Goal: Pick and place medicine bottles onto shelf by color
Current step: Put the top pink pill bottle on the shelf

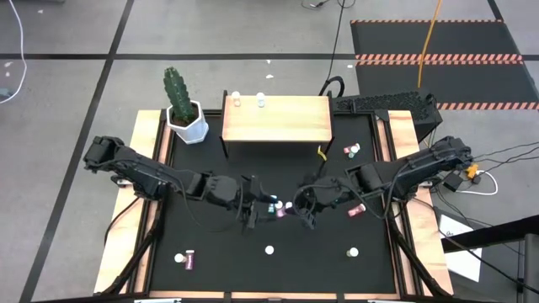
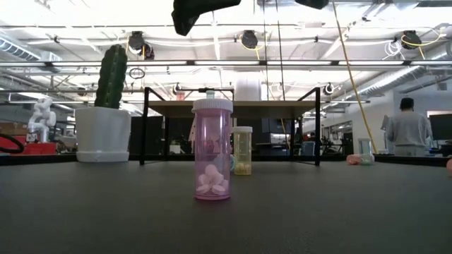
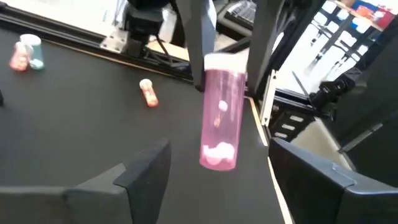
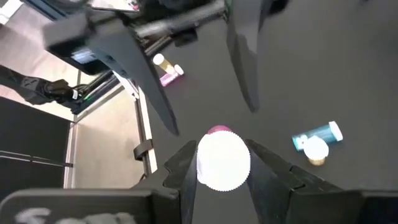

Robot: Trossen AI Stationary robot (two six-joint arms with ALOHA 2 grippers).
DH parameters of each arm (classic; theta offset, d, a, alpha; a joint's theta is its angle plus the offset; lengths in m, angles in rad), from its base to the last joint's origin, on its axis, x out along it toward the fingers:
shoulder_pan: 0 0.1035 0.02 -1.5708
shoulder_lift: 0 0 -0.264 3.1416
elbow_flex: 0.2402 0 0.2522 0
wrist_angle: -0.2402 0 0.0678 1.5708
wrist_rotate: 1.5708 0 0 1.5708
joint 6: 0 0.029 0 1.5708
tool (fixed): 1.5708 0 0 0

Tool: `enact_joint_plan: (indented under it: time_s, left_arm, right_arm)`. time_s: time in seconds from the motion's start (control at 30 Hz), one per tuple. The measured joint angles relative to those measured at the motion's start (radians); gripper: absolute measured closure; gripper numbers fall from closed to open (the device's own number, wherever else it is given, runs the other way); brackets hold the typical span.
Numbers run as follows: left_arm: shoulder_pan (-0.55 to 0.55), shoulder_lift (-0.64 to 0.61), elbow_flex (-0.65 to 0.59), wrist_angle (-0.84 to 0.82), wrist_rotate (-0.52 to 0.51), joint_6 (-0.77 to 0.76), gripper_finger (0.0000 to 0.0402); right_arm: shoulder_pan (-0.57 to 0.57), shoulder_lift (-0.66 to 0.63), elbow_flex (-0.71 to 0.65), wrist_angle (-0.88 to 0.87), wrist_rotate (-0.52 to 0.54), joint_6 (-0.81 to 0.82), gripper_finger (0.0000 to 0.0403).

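Observation:
A pink medicine bottle point(image 3: 221, 118) with a white cap hangs in the air over the middle of the table, with my right gripper point(image 4: 224, 163) shut on it. My left gripper point(image 1: 257, 209) faces it from the table's left and is open. Its fingers point(image 3: 146, 171) stand on either side of the bottle's lower end without touching. The wooden shelf point(image 1: 276, 119) stands at the far middle, with two white-capped bottles point(image 1: 249, 100) near its far left corner. Other bottles stand or lie on the black table, among them a pink one point(image 2: 212, 149) and a yellow one point(image 2: 242, 150). My right gripper pinches the pink bottle's white cap point(image 4: 224, 149) between its two fingers point(image 4: 266, 174), one on each side of the cap. The fingers slant down from the table's right. The bottle hangs below the cap, slightly tilted, lifted clear of the table.
A cactus in a white pot point(image 1: 185, 118) stands left of the shelf. A teal bottle point(image 4: 318, 137) lies under the grippers. Loose bottles lie right of the shelf point(image 1: 352, 150), near the right arm point(image 1: 357, 209) and along the near edge point(image 1: 187, 260).

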Motion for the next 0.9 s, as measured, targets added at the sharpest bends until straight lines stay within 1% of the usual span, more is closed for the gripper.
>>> enact_joint_plan:
  time_s: [0.1, 0.23, 0.37, 0.47, 0.57, 0.7, 0.8, 0.83, 0.9]
  left_arm:
    - [0.008, 0.000, 0.000, 0.007, 0.027, 0.000, 0.0153]
    - [0.023, 0.006, 0.000, 0.008, 0.029, -0.001, 0.0165]
    - [0.040, 0.006, 0.000, 0.014, 0.055, -0.004, 0.0172]
    - [0.049, 0.006, 0.000, 0.005, 0.067, -0.010, 0.0185]
    - [0.052, 0.006, 0.000, 0.005, 0.100, -0.004, 0.0210]
    - [0.051, 0.006, 0.000, 0.005, 0.131, 0.001, 0.0261]
    - [0.051, 0.006, 0.000, 0.006, 0.132, 0.000, 0.0298]
    - [0.052, 0.006, -0.001, 0.007, 0.132, 0.000, 0.0307]
    - [0.054, 0.006, -0.001, 0.011, 0.133, 0.000, 0.0311]
  right_arm:
    - [-0.013, -0.001, 0.011, 0.003, 0.000, -0.013, 0.0294]
    - [-0.029, -0.009, 0.013, 0.031, -0.001, -0.025, 0.0293]
    - [-0.041, -0.004, 0.013, 0.059, -0.048, -0.046, 0.0293]
    - [-0.048, -0.001, 0.013, 0.068, -0.051, -0.064, 0.0293]
    - [-0.052, -0.001, 0.013, 0.066, -0.051, -0.077, 0.0293]
    - [-0.052, -0.001, 0.013, 0.066, -0.051, -0.095, 0.0293]
    - [-0.052, -0.002, 0.013, 0.066, -0.052, -0.101, 0.0293]
    - [-0.052, -0.002, 0.013, 0.066, -0.052, -0.103, 0.0293]
    - [-0.052, -0.002, 0.013, 0.066, -0.051, -0.107, 0.0292]
